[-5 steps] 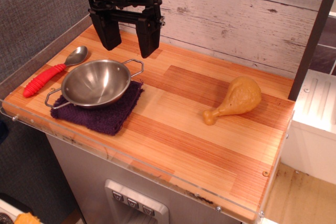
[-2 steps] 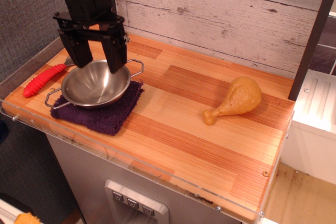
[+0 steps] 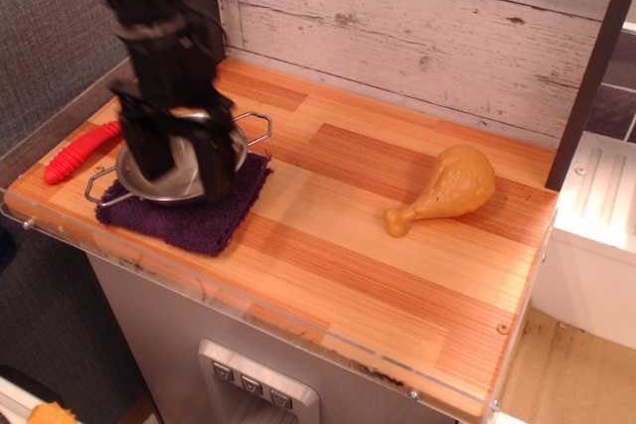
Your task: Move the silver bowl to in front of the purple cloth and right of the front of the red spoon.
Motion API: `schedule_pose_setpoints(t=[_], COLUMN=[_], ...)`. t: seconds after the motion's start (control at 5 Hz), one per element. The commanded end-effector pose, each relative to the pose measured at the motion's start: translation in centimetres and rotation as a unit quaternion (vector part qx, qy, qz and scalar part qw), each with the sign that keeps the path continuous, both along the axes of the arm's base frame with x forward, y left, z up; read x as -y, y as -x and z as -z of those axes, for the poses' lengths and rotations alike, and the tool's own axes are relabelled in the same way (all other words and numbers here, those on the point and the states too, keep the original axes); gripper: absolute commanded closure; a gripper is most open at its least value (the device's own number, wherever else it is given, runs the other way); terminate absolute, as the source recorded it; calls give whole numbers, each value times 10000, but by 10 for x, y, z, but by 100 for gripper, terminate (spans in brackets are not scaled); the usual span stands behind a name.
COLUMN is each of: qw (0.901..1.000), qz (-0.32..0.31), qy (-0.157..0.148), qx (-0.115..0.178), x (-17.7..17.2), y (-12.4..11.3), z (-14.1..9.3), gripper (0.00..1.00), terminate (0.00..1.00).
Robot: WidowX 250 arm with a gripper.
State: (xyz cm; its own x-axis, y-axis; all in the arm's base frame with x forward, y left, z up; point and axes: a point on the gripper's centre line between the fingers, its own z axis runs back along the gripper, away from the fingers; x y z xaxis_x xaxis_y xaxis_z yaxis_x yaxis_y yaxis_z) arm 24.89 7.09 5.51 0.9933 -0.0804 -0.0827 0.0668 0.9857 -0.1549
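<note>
1 gripper (image 3: 181, 161) is reaching down into 1 silver bowl (image 3: 179, 174), fingers spread w/ bowl rim btwn them; grasp unclear. Bowl is sitting on 1 purple cloth (image 3: 199, 215), near left; 1 red spoon (image 3: 78, 151) lying left; 1 chicken drumstick (image 3: 445, 189) right.

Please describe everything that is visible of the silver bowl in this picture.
The silver bowl is round, shiny metal, apparently steel, with a thin wire loop handle on each of two opposite sides. It sits upright on the purple cloth, near the counter's left end. The black gripper has its fingers down in and around the bowl and hides much of it; whether they grip the rim cannot be told. The red spoon lies just to its left.
</note>
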Motion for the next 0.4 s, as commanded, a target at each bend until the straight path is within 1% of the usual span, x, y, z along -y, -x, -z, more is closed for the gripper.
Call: schedule_pose_setpoints(t=[0.0,0.2], qw=[9992,9989], qz=[379,420], qy=[-127,-190], qx=[76,19], x=[15,18], y=[-13,-17], z=[11,16], gripper=[0,0], terminate=[0,0])
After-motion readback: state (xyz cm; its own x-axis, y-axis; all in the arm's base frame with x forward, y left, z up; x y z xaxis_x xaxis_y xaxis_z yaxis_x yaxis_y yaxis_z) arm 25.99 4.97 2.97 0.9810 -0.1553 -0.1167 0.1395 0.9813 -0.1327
